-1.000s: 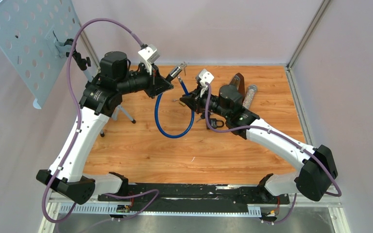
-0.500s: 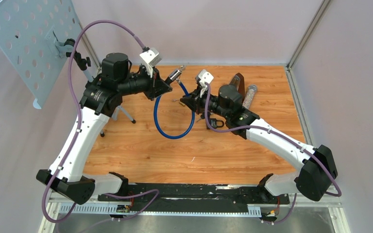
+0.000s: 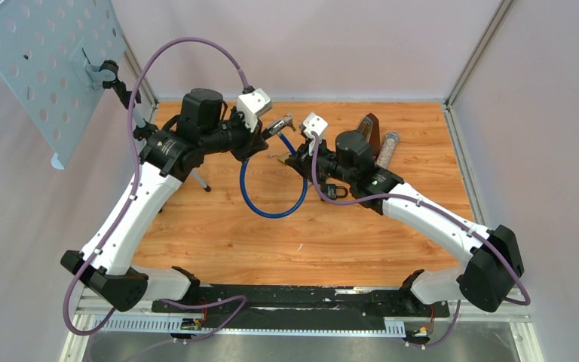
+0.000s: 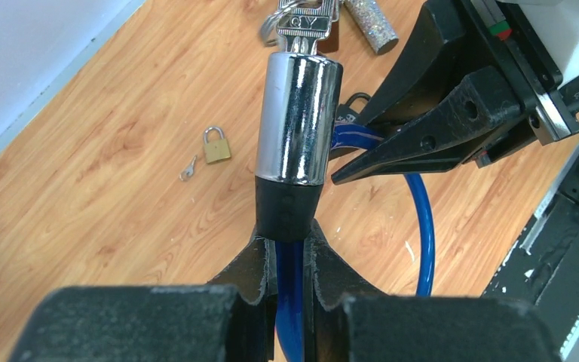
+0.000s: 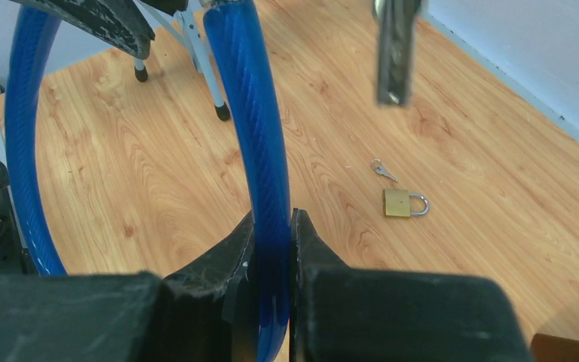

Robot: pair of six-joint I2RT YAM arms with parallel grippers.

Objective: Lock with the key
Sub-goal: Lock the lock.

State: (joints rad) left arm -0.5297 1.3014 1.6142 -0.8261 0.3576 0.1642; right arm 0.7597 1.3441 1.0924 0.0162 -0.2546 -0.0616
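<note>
– Above the table's far middle, where does the lock cylinder [image 4: 299,117] lie?
– Straight ahead of the left gripper [image 4: 289,253], whose jaws clamp the blue cable [image 4: 424,226] under the black collar. Its long axis runs away from them, with the key [image 4: 304,23] at the far end.
– And the right gripper [image 5: 273,226]?
– Closed on the cable, just beside the cylinder; judged nearer the key.

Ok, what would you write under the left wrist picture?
Left gripper clamps the blue cable lock below its chrome head, keys inserted, brass padlock beyond.
</note>
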